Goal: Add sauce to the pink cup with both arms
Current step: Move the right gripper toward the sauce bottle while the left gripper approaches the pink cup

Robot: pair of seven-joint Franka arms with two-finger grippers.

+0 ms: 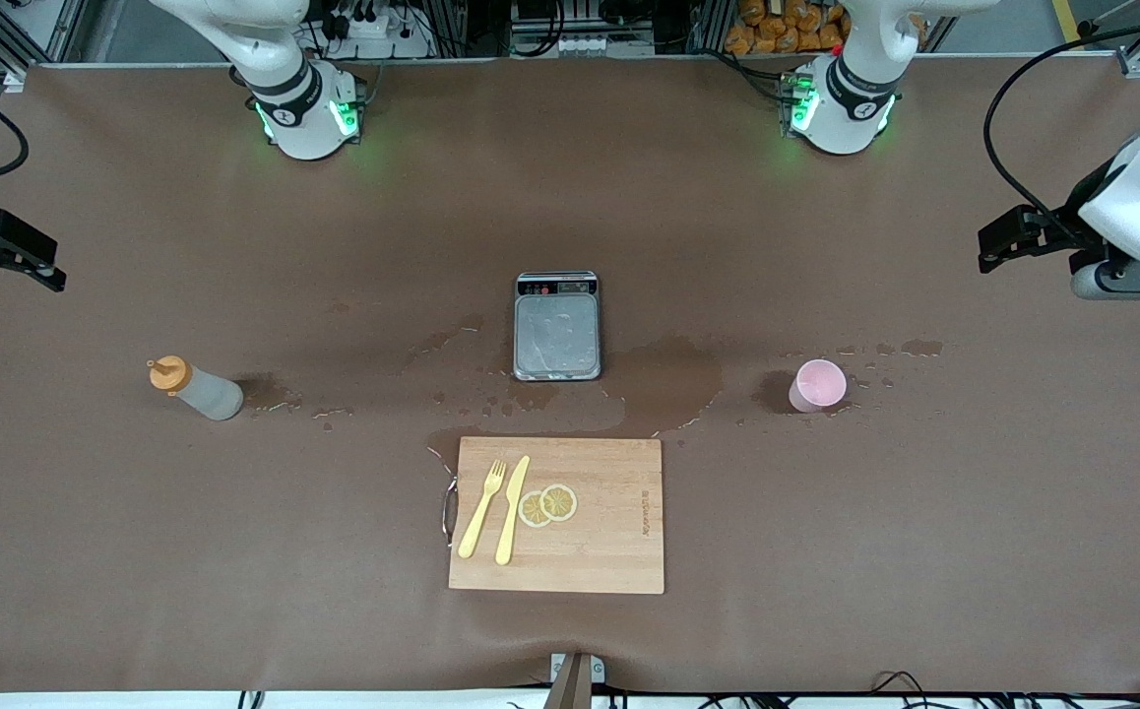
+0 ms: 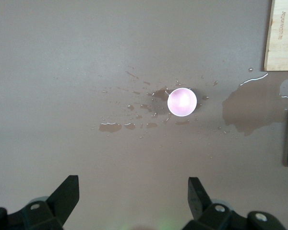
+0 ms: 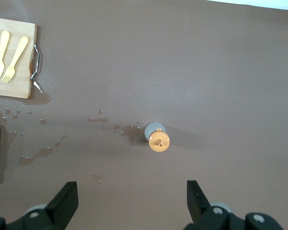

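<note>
The sauce bottle (image 1: 194, 389), greyish with an orange nozzle cap, stands on the brown table toward the right arm's end (image 3: 157, 137). Toward the left arm's end stands the pale pink cup (image 1: 817, 384), upright among water spots (image 2: 182, 101). My right gripper (image 1: 7, 276) hangs open over the table's edge at its own end, well apart from the bottle (image 3: 131, 187). My left gripper (image 1: 998, 251) (image 2: 133, 184) hangs open over its end of the table, clear of the cup. Nothing is between either gripper's fingers.
A grey scale (image 1: 556, 325) sits mid-table between bottle and cup. Nearer the front camera lies a wooden cutting board (image 1: 619, 532) with a yellow fork (image 1: 482, 509), a knife (image 1: 512, 510) and lemon slices (image 1: 548, 504). Wet patches spread around the scale and cup.
</note>
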